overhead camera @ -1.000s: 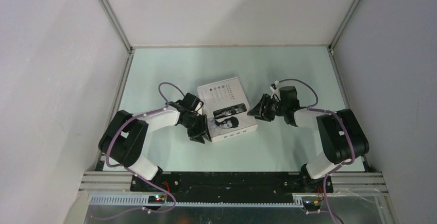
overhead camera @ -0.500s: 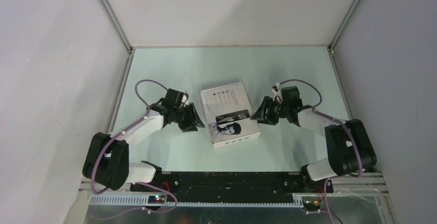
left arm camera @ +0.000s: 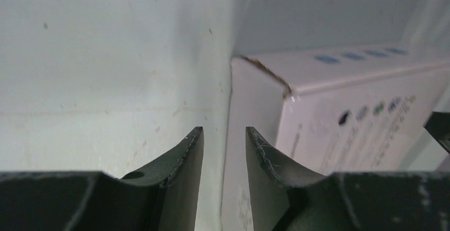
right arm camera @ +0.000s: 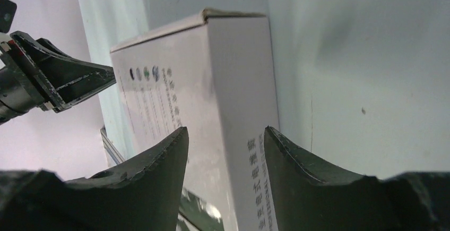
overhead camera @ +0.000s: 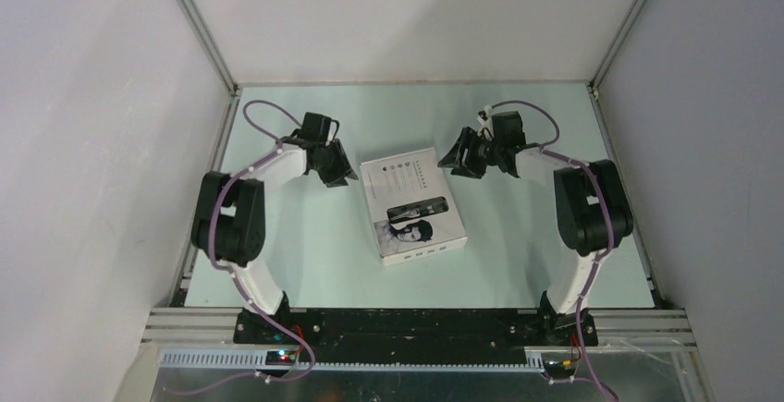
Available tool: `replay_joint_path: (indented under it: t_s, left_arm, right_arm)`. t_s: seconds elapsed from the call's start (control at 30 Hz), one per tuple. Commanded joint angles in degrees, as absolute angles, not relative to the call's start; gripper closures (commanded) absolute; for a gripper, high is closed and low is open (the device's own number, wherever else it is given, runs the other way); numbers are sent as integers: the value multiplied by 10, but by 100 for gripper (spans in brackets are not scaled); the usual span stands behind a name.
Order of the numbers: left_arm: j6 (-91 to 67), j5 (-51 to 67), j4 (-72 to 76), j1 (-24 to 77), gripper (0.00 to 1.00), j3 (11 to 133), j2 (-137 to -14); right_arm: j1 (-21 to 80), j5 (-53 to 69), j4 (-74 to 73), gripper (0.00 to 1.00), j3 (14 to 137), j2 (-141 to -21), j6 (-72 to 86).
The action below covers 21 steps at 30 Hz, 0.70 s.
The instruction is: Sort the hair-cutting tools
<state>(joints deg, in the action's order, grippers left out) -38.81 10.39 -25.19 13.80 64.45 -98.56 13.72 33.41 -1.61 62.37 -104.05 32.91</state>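
Left arm (overhead camera: 231, 222) and right arm (overhead camera: 584, 206) are reached toward the desk's (overhead camera: 305, 263) far half, flanking the white box (overhead camera: 411, 203) lying mid-desk. Left claw (overhead camera: 346, 178) is narrowly parted, right claw (overhead camera: 450, 160) wider; both are empty beside the box's far corners. Hair-cutting tools cannot be seen.

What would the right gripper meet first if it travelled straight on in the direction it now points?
Most likely the white box: the right gripper aims at its far right-hand corner, nothing lying between. The remaining gap is unclear.
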Motion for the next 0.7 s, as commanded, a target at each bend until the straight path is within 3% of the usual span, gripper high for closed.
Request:
replay_joint_path:
  t_s: [0.0,0.37,0.67]
  left_arm:
    - [-370,52,-272,131,61,701,-1036]
    - [-370,87,-249,144,64,757,-1129]
    - [-378,142,-195,169,60,754,-1114]
  right_arm:
    - [143,337,20,41,679,-1095,346]
    - [168,368,33,44,722,-1166,354]
    - [171,371,26,45,722,-1154,352]
